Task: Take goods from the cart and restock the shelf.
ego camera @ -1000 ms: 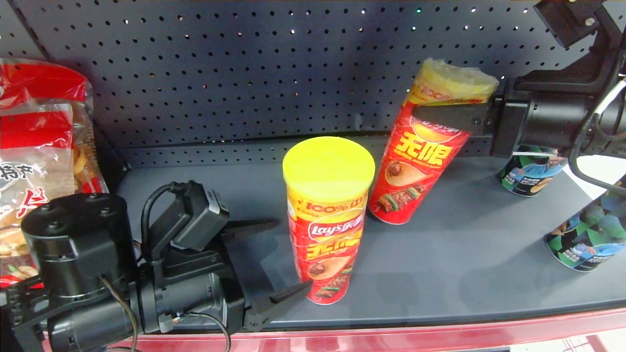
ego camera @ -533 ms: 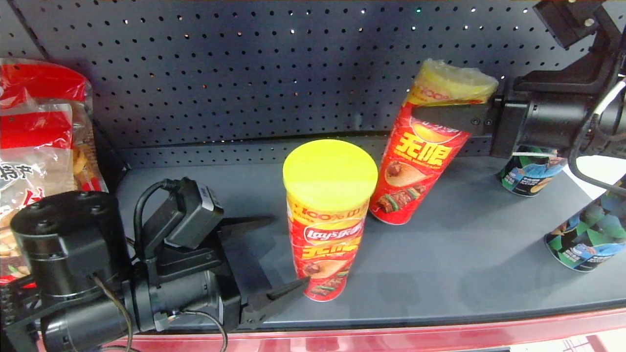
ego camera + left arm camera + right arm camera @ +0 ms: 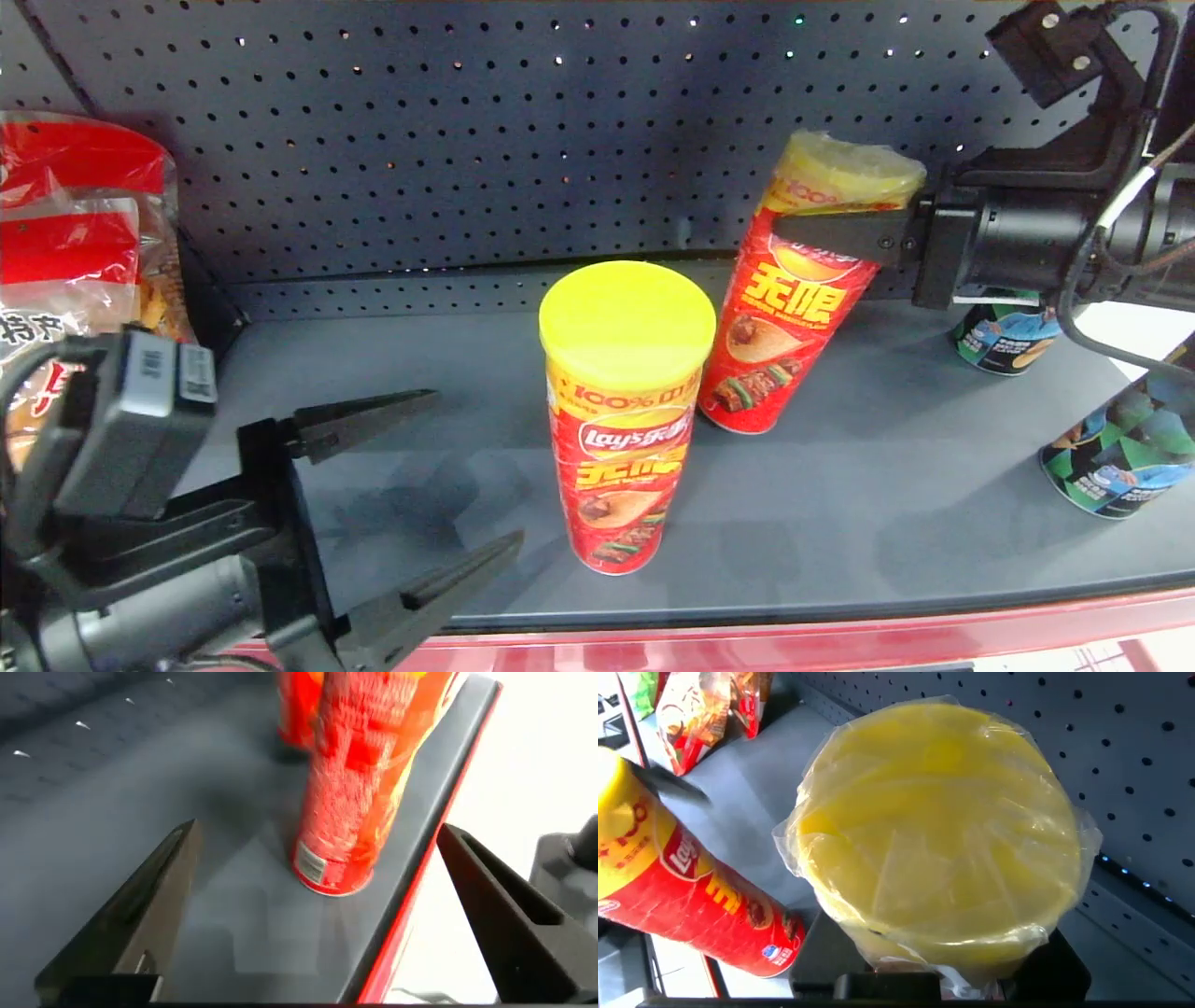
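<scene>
Standing the tilted can [image 3: 784,327] upright is, as we judge it, the step in hand.

From the head view, the right gripper [image 3: 826,224] is clamped across that can just under its yellow lid. The can's base rests on the shelf [image 3: 887,485], far and right of the upright can [image 3: 621,420], and its top leans right. We want to swing the top left until the base sits flat and only then let go, because the neighbour stands just beside it and could be knocked. The left gripper [image 3: 476,467] hangs at the near left, spread wide and holding nothing.

In the left wrist view, the upright can [image 3: 350,793] stands ahead of the open fingers [image 3: 159,905], touching neither, close to the red front edge [image 3: 420,877]. We judge that a bump could tip it off.

In the right wrist view, crinkled film covers the lid [image 3: 943,831]. It may slip, so we loosen slowly.
</scene>
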{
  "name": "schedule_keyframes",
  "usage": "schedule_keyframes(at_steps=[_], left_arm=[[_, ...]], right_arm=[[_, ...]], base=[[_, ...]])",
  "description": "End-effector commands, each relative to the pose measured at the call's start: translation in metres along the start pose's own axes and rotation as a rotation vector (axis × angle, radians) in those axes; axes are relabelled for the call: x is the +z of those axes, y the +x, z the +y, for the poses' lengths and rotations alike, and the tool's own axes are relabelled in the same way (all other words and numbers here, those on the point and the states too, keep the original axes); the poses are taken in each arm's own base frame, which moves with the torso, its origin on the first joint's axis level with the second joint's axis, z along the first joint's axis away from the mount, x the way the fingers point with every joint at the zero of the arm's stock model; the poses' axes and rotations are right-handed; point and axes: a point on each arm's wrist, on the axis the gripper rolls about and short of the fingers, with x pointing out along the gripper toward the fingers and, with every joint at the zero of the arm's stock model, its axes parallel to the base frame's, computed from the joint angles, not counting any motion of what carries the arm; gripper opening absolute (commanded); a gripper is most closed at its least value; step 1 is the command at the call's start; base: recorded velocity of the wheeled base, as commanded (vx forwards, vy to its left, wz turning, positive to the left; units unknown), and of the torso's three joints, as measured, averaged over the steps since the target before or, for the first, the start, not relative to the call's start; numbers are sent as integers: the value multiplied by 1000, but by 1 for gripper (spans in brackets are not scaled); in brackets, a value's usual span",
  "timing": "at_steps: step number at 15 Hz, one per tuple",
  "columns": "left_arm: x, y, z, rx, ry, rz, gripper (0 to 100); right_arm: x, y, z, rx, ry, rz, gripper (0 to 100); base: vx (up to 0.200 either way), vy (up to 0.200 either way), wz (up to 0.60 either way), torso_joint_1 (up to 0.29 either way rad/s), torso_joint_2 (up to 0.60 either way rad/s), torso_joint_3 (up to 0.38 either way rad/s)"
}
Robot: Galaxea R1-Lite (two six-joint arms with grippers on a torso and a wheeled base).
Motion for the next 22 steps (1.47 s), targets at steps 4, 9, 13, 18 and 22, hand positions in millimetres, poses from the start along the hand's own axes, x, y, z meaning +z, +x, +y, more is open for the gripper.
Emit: schedule_keyframes(at_steps=[4, 9, 13, 18, 22], left_arm=[[2, -79, 30, 540, 10, -73, 100], [-53, -129, 0, 786, 13, -32, 100], [-91, -154, -38, 850, -60, 81, 100], [-114, -167, -61, 851, -81, 115, 100], [-121, -169, -59, 1007, -173, 113, 100]], right_arm=[[-2, 2, -1, -5, 4, 8, 0], [1, 7, -3, 2, -1, -1, 0], [-3, 15, -7, 9, 4, 9, 0], [8, 25, -13, 15, -11, -25, 0], [12, 24, -15, 11, -14, -38, 0]], base=[[0, 0, 0, 0, 0, 0], [0, 0, 0, 0, 0, 0], [0, 0, 0, 0, 0, 0], [0, 0, 0, 0, 0, 0], [0, 0, 0, 0, 0, 0]])
